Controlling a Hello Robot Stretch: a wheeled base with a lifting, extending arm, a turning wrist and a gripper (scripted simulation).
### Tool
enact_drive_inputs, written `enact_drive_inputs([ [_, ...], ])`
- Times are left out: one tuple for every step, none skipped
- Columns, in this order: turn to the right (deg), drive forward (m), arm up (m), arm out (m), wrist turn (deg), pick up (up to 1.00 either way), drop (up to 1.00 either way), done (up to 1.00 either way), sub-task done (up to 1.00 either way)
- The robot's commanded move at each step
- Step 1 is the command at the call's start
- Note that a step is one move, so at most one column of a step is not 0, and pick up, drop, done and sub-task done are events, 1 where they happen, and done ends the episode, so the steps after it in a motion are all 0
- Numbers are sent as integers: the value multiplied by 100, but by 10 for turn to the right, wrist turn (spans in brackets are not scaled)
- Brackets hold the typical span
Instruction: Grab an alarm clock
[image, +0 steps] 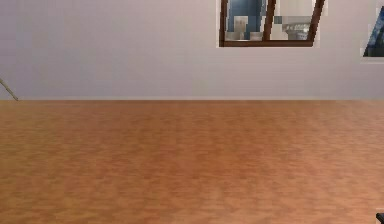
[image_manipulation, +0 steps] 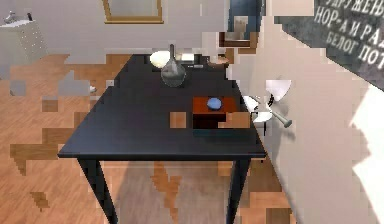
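We see a small round blue thing (image_manipulation: 212, 104) on a dark box (image_manipulation: 205, 122) near the surface's (image_manipulation: 130, 125) right edge. At the far end stand a vase (image_manipulation: 172, 72) and a bowl (image_manipulation: 160, 60), contents unclear. A white lamp-like thing (image_manipulation: 272, 100) is just right. We cannot tell the gripper's state.

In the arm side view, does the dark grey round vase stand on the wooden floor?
No, the dark grey round vase stands on the black rectangular table, near its far end, next to a white bowl.
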Motion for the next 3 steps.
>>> enact_drive_inputs([
  [0, 0, 50, 0, 0, 0, 0, 0, 0],
  [0, 0, 38, 0, 0, 0, 0, 0, 0],
  [0, 0, 0, 50, 0, 0, 0, 0, 0],
])
